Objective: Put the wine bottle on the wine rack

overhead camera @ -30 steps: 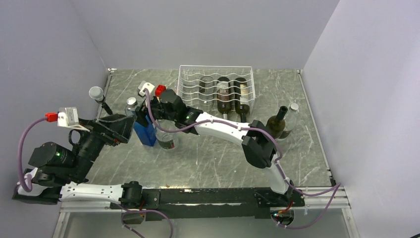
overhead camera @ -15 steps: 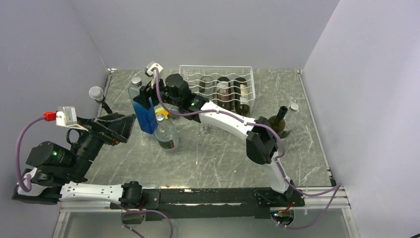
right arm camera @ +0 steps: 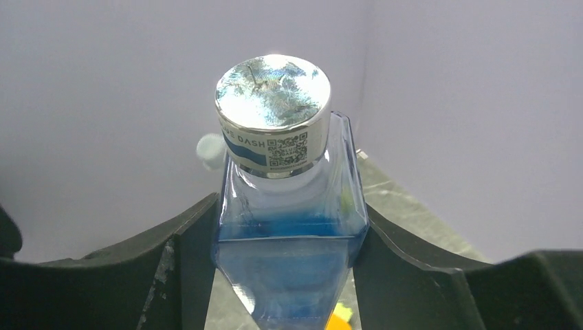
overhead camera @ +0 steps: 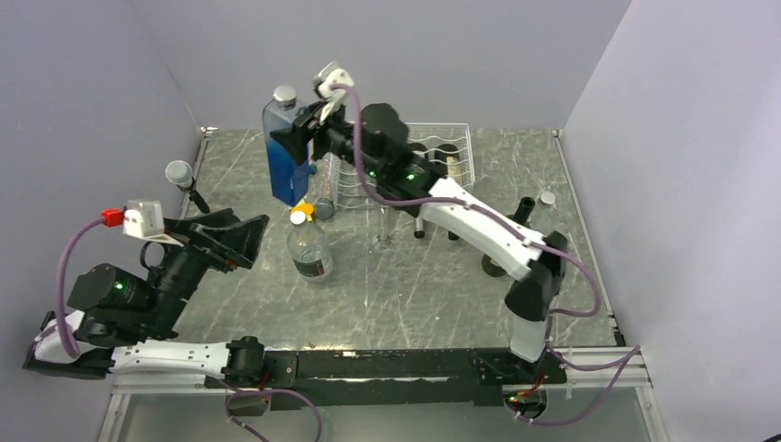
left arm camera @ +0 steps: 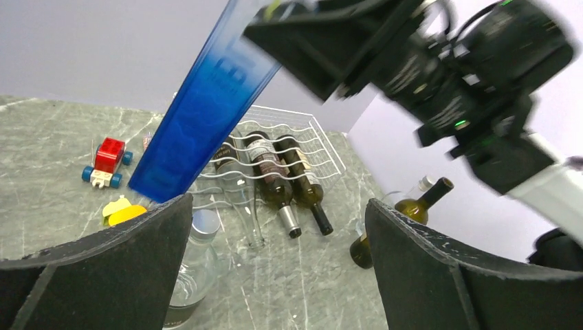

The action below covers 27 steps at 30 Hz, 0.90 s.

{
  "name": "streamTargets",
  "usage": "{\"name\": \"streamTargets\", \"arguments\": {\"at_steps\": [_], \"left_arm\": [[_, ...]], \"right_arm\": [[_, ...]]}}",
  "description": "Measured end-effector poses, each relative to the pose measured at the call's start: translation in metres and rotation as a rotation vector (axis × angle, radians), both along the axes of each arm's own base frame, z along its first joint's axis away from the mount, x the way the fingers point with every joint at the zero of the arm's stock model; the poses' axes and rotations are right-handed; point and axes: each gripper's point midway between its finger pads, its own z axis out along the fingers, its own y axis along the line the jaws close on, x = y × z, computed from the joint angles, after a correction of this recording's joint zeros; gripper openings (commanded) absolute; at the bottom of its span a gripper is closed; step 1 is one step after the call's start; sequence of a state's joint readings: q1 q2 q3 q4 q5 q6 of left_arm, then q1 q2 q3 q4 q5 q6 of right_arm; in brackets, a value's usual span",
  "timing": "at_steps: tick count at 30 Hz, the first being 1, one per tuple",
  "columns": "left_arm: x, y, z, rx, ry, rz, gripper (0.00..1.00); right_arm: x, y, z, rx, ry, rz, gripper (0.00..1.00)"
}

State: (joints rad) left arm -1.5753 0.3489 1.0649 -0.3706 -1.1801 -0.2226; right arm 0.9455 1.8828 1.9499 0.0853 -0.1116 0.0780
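My right gripper (overhead camera: 308,131) is shut on a square blue bottle (overhead camera: 286,157) with a silver cap and holds it upright, high above the table, just left of the white wire wine rack (overhead camera: 458,147). In the right wrist view the fingers clamp the blue bottle (right arm camera: 289,240) below its cap, around my right gripper (right arm camera: 289,275). The rack (left arm camera: 313,130) holds two dark wine bottles (left arm camera: 271,175) and a clear one. A green wine bottle (left arm camera: 399,220) stands at the right. My left gripper (overhead camera: 241,238) is open and empty; its view (left arm camera: 278,203) faces the rack.
A clear bottle (overhead camera: 310,249) with a white cap stands mid-table, a yellow item (overhead camera: 322,210) beside it. A red toy car (left arm camera: 108,161) sits at the back left. A grey-capped object (overhead camera: 180,172) is near the left wall. A small clear bottle (overhead camera: 547,198) stands by the green one.
My right arm has lifted the blue bottle off the table and carried it up, back and rightwards towards the rack. The left gripper has shifted only slightly.
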Motion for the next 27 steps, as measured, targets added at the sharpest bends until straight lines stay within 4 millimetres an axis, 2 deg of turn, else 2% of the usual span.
{"name": "streamTargets", "arguments": {"at_steps": [2, 5, 9, 12, 15, 21, 23, 27], "left_arm": [[0.0, -0.009, -0.002, 0.028, -0.011, -0.003, 0.99], [0.0, -0.024, -0.009, 0.081, -0.025, -0.005, 0.99], [-0.002, -0.055, -0.021, 0.174, -0.043, -0.033, 0.99], [-0.006, -0.082, -0.028, 0.235, -0.057, -0.072, 0.99], [-0.01, -0.115, -0.042, 0.316, -0.064, -0.118, 0.99], [-0.017, -0.187, -0.09, 0.471, -0.021, -0.221, 0.99], [-0.011, -0.201, -0.109, 0.465, 0.036, -0.231, 0.99], [0.007, -0.214, -0.151, 0.39, 0.172, -0.261, 0.99]], "right_arm": [[-0.003, -0.023, 0.029, 0.023, -0.029, -0.062, 0.0], [-0.003, -0.057, 0.057, 0.034, -0.048, -0.17, 0.0], [-0.004, -0.104, 0.075, 0.013, -0.053, -0.31, 0.0], [-0.009, -0.142, 0.068, -0.035, -0.023, -0.407, 0.0], [-0.019, -0.177, 0.05, -0.11, 0.016, -0.475, 0.0], [-0.046, -0.223, 0.01, -0.247, 0.106, -0.51, 0.0], [-0.057, -0.234, 0.002, -0.27, 0.135, -0.502, 0.0], [-0.083, -0.253, -0.008, -0.277, 0.184, -0.455, 0.0]]}}
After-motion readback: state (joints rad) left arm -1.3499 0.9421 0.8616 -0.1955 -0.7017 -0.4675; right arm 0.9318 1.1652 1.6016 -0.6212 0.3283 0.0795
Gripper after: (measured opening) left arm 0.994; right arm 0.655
